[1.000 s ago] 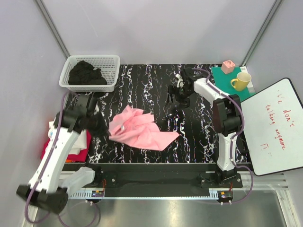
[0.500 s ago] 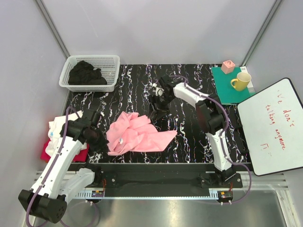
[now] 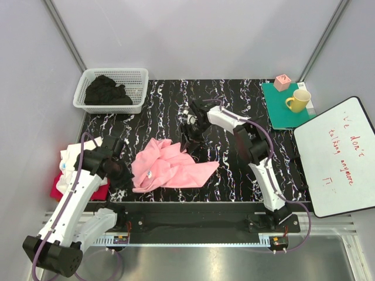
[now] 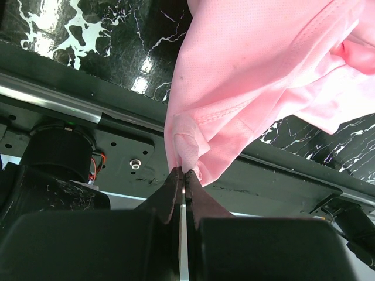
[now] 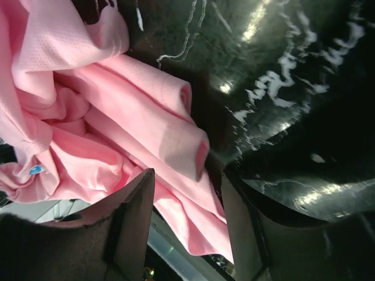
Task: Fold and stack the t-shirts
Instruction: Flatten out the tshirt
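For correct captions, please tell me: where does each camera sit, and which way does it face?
Top external: above and behind, looking down on the black marbled table; left arm and right arm show.
Left wrist: on the left arm, facing its shut left gripper pinching the crumpled light pink cloth t-shirt.
Right wrist: on the right arm, looking past the open right gripper at a shirt fold.
Shared: the t-shirt.

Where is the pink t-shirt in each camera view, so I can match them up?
Top external: pink t-shirt crumpled mid-table, towards the near edge.
Left wrist: t-shirt fills upper right, corner pinched in the shut left claw.
Right wrist: t-shirt fills the left, ahead of the open right claw.
Shared landmark: the black marbled tabletop.
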Controlling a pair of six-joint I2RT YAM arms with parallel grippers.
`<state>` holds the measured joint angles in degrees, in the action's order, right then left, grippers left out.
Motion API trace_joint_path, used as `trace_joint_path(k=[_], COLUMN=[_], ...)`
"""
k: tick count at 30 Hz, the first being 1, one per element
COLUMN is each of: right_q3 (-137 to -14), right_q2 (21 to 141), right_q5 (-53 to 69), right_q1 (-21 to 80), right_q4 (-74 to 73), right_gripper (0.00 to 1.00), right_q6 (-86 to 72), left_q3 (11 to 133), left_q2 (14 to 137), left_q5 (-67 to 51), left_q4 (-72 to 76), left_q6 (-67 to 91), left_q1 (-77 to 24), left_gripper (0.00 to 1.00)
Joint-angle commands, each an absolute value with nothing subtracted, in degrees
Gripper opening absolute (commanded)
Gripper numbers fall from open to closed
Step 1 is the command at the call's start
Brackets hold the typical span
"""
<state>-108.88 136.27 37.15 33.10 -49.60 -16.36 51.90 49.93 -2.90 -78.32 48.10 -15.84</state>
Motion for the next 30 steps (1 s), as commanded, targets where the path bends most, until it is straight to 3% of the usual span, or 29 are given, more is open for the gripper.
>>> trace_joint_path(k=[1,3,5,6,10,14,25,30], right_q3=[-113.5,-115.6,-117.3,-118.6,-120.1,-120.5,-126.2,-127.8], right_q2=[138.9,139.9,141.9,142.4,141.9,139.0,132.6,132.1], right_q5=[38.3,38.8,39.6,39.8,35.3,22.7,1.2,-1.6], right_q1=[34.3,34.4,34.6,34.6,34.5,32.8,13.0,6.7], right_q4=[-49.6,-49.2,-49.2,-49.6,-50.7,-51.8,-55.5,-57.1], right_gripper=[0.57,0.46,0.25,0.01,0.00,0.00,0.00,0.00], right_q6=[-18.0,-18.9,-19.2,-19.5,-19.0,-18.5,-16.0,-15.6], left_q3=[52.9,53.0,53.1,53.1,54.4,56.5,65.9,68.8], left_q2=[49.9,50.4,50.9,51.2,52.7,55.1,70.1,80.5], left_q5=[-1.1,-1.0,-0.8,-0.7,-0.2,1.7,10.1,11.9], left_q4=[-87.0,-86.8,-86.6,-86.4,-85.3,-83.1,-72.2,-67.1], left_q6=[48.3,47.9,47.1,46.8,44.9,42.1,33.7,30.7], left_q1=[-15.7,-15.7,-15.7,-15.7,-15.7,-15.7,-15.5,-14.6], left_gripper=[0.00,0.00,0.00,0.00,0.00,0.00,0.00,0.00])
